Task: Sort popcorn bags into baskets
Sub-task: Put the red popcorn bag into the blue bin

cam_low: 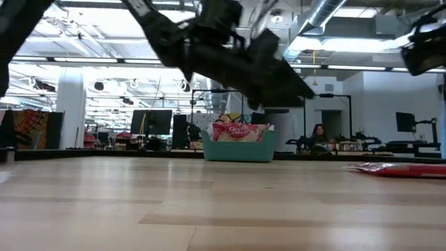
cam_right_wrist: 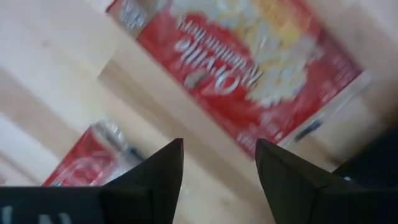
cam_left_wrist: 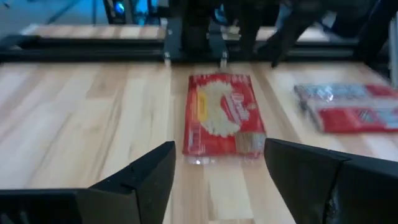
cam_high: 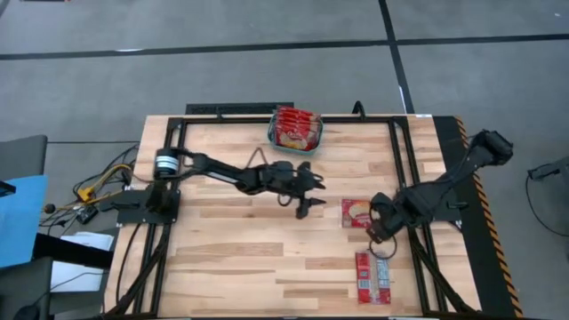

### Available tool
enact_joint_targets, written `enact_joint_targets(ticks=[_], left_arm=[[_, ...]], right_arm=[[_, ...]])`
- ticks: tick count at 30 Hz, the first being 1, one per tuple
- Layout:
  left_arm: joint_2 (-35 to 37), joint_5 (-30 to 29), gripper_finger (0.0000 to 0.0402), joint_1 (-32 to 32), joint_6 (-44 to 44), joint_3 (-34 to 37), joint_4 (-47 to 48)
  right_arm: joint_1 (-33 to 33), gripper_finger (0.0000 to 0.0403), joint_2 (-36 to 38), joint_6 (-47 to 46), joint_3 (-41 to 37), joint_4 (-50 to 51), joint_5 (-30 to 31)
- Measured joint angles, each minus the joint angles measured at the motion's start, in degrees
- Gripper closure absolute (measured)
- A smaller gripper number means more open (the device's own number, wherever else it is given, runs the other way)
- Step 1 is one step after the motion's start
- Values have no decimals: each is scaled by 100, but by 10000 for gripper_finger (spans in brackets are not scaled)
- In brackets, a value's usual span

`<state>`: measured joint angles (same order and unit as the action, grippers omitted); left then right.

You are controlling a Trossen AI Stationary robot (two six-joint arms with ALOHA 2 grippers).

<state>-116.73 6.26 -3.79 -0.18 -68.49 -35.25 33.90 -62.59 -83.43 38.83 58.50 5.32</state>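
Note:
A teal basket (cam_high: 295, 140) stands at the table's far edge with several red popcorn bags (cam_high: 295, 125) in it; it also shows in the low view (cam_low: 239, 150). One red bag (cam_high: 356, 213) lies flat on the table right of centre. One more red bag lies near the front right. My left gripper (cam_high: 311, 197) is open and empty, left of the flat bag (cam_left_wrist: 221, 115). My right gripper (cam_high: 380, 233) is open and empty, just right of that bag (cam_right_wrist: 249, 56) and above the table.
Black frame rails (cam_high: 404, 169) run along the table's far, left and right sides. Bare wood (cam_high: 231, 258) lies at the front left and centre. In the low view a person (cam_low: 319, 136) sits far behind the table.

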Motion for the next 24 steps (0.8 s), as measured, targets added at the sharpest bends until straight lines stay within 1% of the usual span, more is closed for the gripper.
enact_joint_targets(ticks=[4, 8, 11, 13, 19, 24], left_arm=[[-772, 208, 160, -20, -30, -899, 290], [-1500, 300, 159, -33, -298, -1920, 1038], [-1895, 138, 159, -28, -262, -2554, 1526], [-2115, 59, 159, -26, -171, -2899, 1689], [-2612, 9, 159, -26, -22, -3488, 1929], [-2870, 57, 160, -25, -5, -3618, 1883]], right_arm=[[511, 188, -47, -563, 0, -48, -1], [975, 198, -57, -1205, 0, -74, 127], [1277, 205, -57, -1588, 0, -75, 270], [1438, 209, -57, -1786, 0, -69, 361], [1735, 219, -57, -2178, 0, -70, 553], [1854, 223, -57, -2302, 0, -68, 679]])
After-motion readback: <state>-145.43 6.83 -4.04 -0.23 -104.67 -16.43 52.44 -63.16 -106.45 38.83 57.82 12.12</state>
